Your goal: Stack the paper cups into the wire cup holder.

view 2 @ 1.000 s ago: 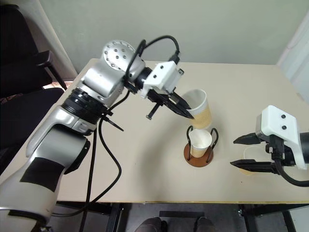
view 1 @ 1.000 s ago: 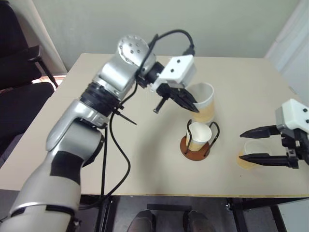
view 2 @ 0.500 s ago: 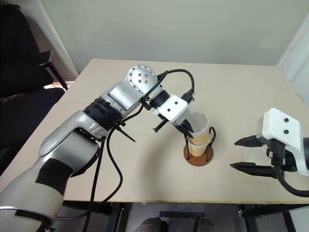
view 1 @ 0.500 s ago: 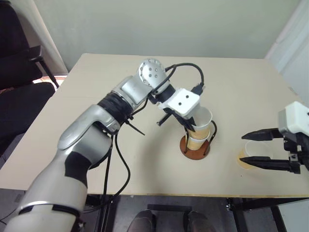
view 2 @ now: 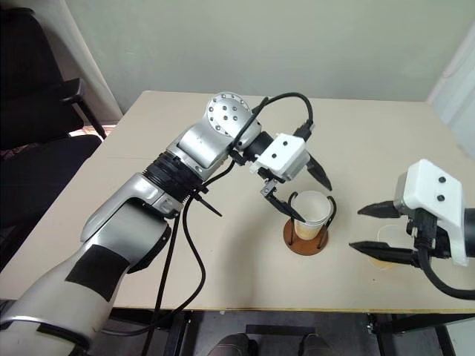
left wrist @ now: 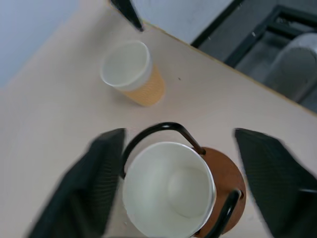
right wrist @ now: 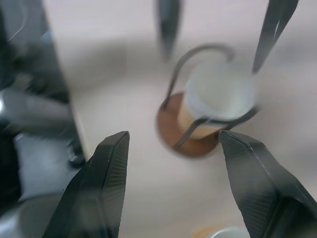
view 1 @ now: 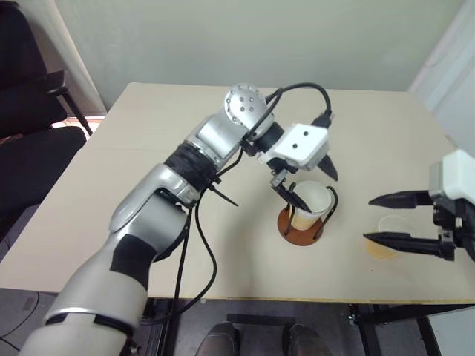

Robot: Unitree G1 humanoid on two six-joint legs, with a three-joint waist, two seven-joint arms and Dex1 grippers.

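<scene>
Left eye view: the wire cup holder (view 1: 304, 222), a reddish-brown disc with two upright black wire loops, stands near the middle of the table (view 1: 111, 193) and carries the nested paper cups (view 1: 309, 204) upright between its loops. The left gripper (view 1: 310, 182) hangs directly above that stack with its fingers spread apart, one on each side of the white rim and clear of it; it grips nothing. A third paper cup (view 1: 386, 241) stands upright on the table well to the right of the holder, near the front edge. The right gripper (view 1: 382, 219) hovers well above that cup with its fingers parted, one above it and one crossing in front of it in this view, not clamped on it; no finger touches the cup wall.

Left wrist view: the stacked cup's open mouth lies between the two spread fingers, the wire loop just beside its rim, and the loose cup stands beyond.

Judgement: two cups seem seated, one remains to be stacked. Risks from here: a left finger could catch the rim or a wire loop as the arm draws away, which may tip the light holder or lift the top cup out. The right gripper could crush the thin cup wall by closing too hard, or nudge the cup towards the near table edge by closing off-centre
</scene>
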